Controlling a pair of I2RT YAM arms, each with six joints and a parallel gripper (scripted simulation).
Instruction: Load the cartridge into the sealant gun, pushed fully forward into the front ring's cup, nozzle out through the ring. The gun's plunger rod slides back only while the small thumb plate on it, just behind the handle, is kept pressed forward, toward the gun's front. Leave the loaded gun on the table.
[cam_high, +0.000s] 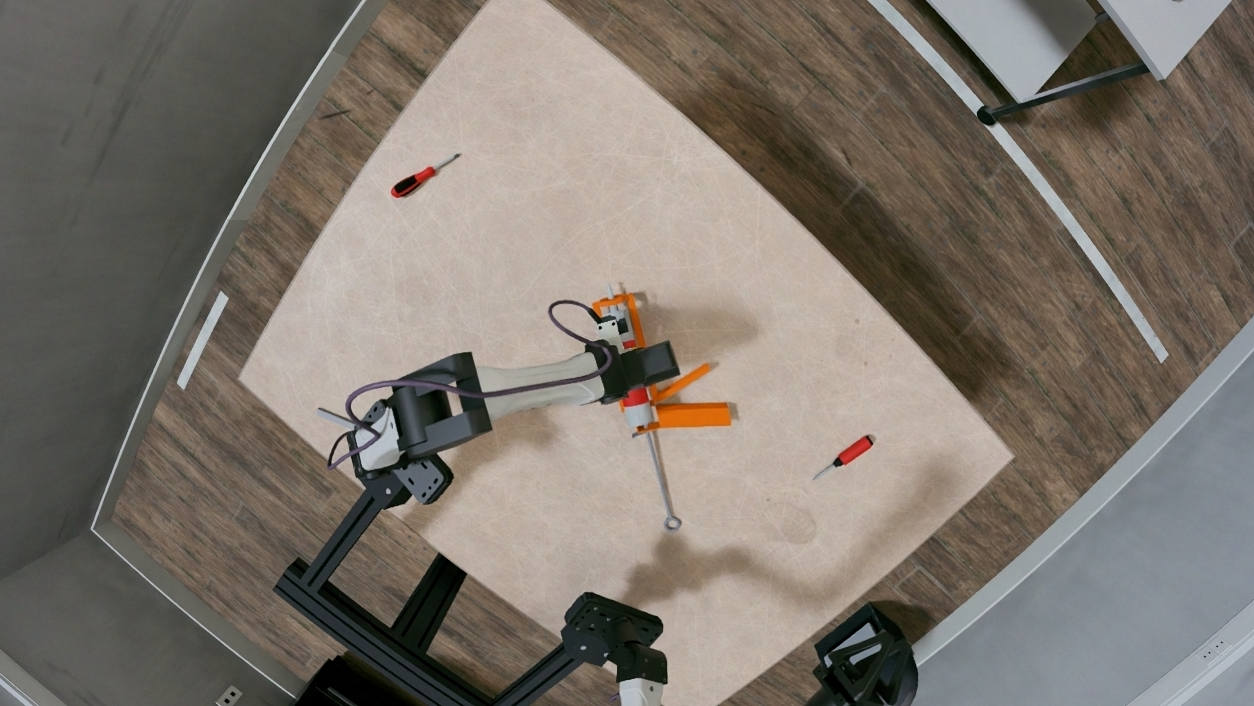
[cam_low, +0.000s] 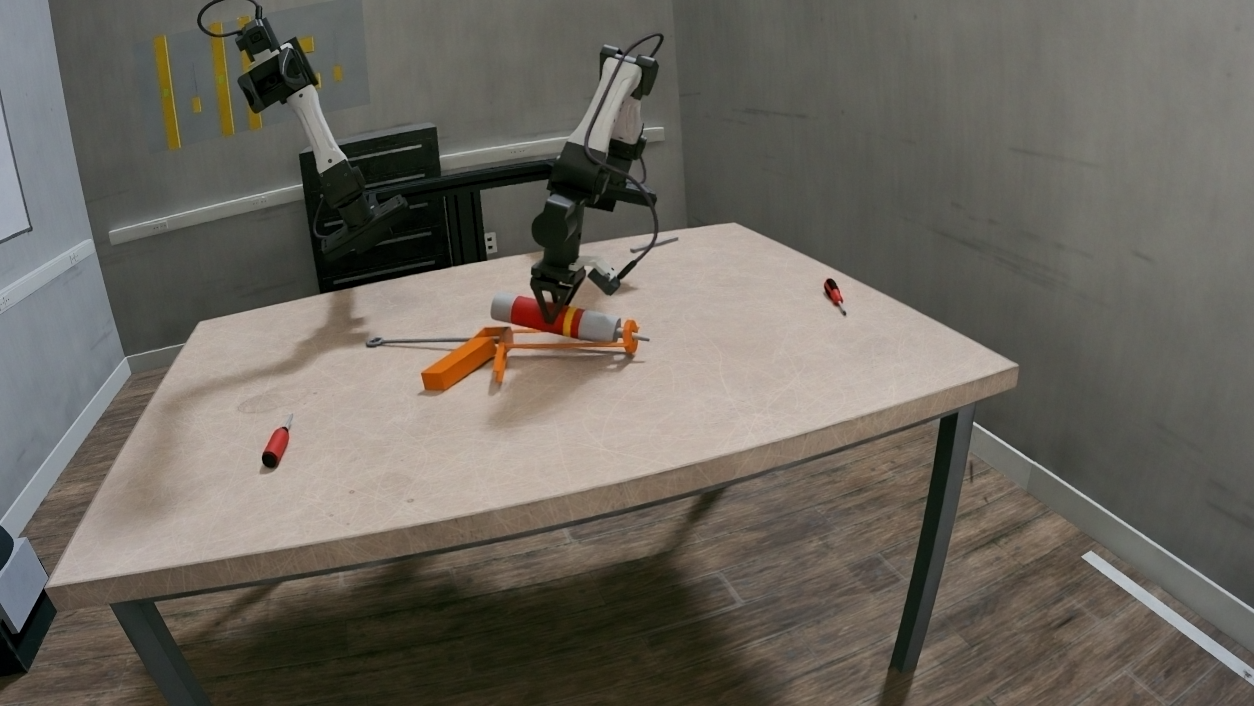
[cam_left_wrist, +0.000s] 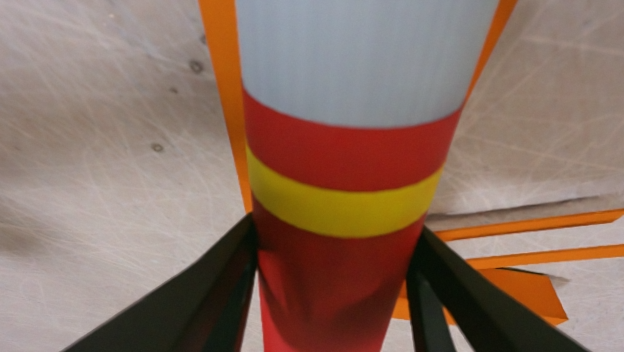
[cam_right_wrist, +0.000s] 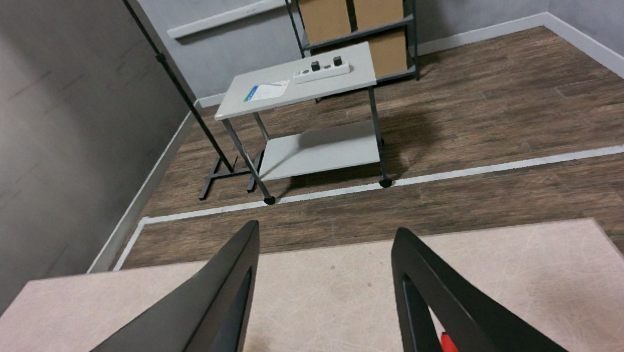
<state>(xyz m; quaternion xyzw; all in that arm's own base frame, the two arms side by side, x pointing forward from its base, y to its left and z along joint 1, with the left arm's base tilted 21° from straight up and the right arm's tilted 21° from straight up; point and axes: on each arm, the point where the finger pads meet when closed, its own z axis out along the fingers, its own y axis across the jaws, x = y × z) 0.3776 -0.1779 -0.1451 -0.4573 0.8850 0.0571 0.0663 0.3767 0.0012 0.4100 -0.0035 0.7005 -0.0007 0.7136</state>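
Observation:
The orange sealant gun (cam_high: 697, 414) (cam_low: 456, 363) (cam_left_wrist: 530, 295) lies on the table, handle and trigger (cam_high: 686, 381) sideways. Its plunger rod (cam_high: 659, 477) (cam_low: 425, 340) sticks far out behind, ending in a loop. My left gripper (cam_low: 551, 315) (cam_left_wrist: 333, 230) is shut on the red and grey cartridge (cam_high: 634, 397) (cam_low: 526, 310) (cam_left_wrist: 340, 211), above the gun's frame. The cartridge is tilted, its rear end raised over the handle end, its grey front low near the front ring (cam_low: 630, 339). The nozzle tip (cam_low: 643, 338) shows beyond the ring. The thumb plate cannot be made out. My right gripper (cam_right_wrist: 326, 236) is open and empty, away from the gun.
A red-black screwdriver (cam_high: 412, 182) (cam_low: 834, 293) lies beyond the gun's front end. A red screwdriver (cam_high: 853, 450) (cam_low: 275, 447) (cam_right_wrist: 448, 343) lies on the handle side. A thin grey rod (cam_high: 333, 417) (cam_low: 655, 244) is near the left arm's base.

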